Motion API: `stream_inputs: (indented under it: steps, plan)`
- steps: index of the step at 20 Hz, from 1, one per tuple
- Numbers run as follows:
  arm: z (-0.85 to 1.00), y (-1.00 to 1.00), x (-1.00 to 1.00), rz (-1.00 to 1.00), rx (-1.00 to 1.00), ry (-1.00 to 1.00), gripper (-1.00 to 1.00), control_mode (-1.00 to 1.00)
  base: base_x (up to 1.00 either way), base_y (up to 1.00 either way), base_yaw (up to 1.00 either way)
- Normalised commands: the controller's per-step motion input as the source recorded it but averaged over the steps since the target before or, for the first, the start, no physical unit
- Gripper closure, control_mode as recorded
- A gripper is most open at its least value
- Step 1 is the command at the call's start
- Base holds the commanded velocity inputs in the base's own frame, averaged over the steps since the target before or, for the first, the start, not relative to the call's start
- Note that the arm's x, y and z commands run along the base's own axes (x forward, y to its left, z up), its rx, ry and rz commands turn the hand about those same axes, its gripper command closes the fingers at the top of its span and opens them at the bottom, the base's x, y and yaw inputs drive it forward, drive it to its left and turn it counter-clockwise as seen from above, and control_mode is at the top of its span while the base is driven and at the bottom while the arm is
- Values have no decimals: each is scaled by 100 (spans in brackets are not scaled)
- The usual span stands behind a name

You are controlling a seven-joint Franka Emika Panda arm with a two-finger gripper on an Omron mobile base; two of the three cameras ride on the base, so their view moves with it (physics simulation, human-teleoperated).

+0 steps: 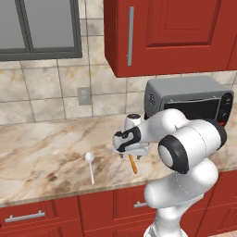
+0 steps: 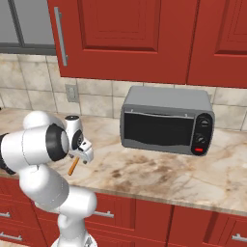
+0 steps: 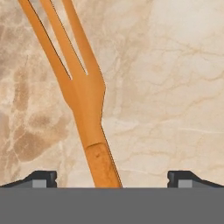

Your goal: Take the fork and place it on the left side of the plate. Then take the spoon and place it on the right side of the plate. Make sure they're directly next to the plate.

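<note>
The gripper [image 3: 112, 177] is open to its full width and holds nothing. In the hand view its two dark fingertips [image 3: 39, 178] stand at the bottom left and bottom right of the frame, well apart. The orange fork [image 3: 83, 100] lies flat on the marble counter [image 3: 175, 87] between them, closer to the left fingertip and touching neither. Its handle runs up from the bottom centre and its tines point to the upper left of the frame.

In the left base view the gripper [image 1: 132, 155] hangs low at centre frame, directly over the fork [image 1: 133, 164]. The white spoon [image 1: 90, 165] lies on the counter left of centre, well apart from the fork, bowl uppermost in the frame.

In the right base view the fork [image 2: 73, 167] shows at lower left, just below the gripper [image 2: 83, 155]. A grey toaster oven [image 2: 166, 120] stands on the counter at centre right.
</note>
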Motion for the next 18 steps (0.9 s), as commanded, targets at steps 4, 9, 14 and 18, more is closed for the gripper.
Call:
stream_inputs:
  steps: [4,9,14,18]
  plan:
    - [-6,0,-25,-5,0,3,100,-100,0,0,0]
    - [0,-1,-22,-4,0,0,100,-100,0,0,0]
    - [46,0,-21,0,1,0,100,-100,0,0,0]
    - [95,0,-45,0,4,0,100,-100,0,0,0]
